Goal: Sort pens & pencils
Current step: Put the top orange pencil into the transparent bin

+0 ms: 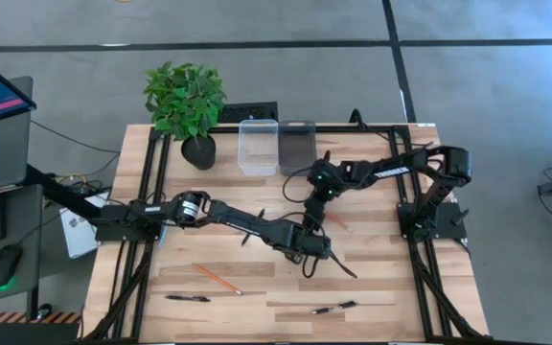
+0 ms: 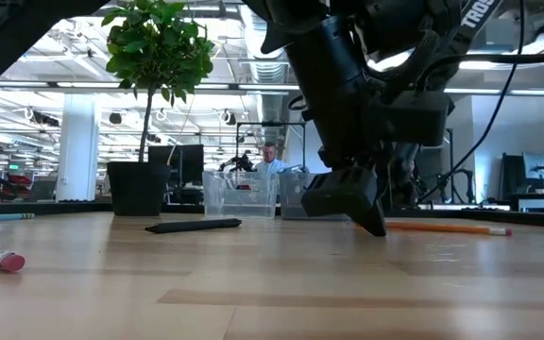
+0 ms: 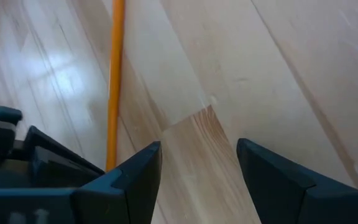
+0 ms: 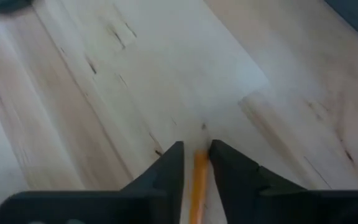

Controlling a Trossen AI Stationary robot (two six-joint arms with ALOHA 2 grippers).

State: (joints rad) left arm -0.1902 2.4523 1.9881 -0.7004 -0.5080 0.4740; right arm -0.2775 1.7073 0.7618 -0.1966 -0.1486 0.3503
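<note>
High view – arms: both reach to mid-table; the right gripper (image 1: 314, 213) sits just far of the left gripper (image 1: 316, 247).
High view – pencils: one pencil (image 1: 218, 279) lies near-left on the table (image 1: 372, 287); another orange tip (image 1: 337, 222) shows just right of the right gripper.
High view – pens: two pens (image 1: 188, 298) (image 1: 334, 308) lie along the near edge, well apart; a third (image 1: 250, 237) is partly hidden by the left arm.
High view – bins: a clear bin (image 1: 258, 146) and a dark bin (image 1: 297, 146) stand side by side at the far edge, beside a potted plant (image 1: 186, 105).
Low view – pencil: one long pencil (image 2: 447, 228) lies flat, right of the lowered arms; a pen (image 2: 193, 225) lies to the left.
Left wrist view – left gripper (image 3: 199, 180): fingers wide, nothing between them; a pencil (image 3: 113, 87) lies just outside one finger.
Right wrist view – right gripper (image 4: 196, 163): fingers narrow, not closed onto the pencil (image 4: 197, 186) between them.
Handling: the pencil looks light, stiff and smooth, likely to roll or pivot; a hold near its middle should keep it level.
</note>
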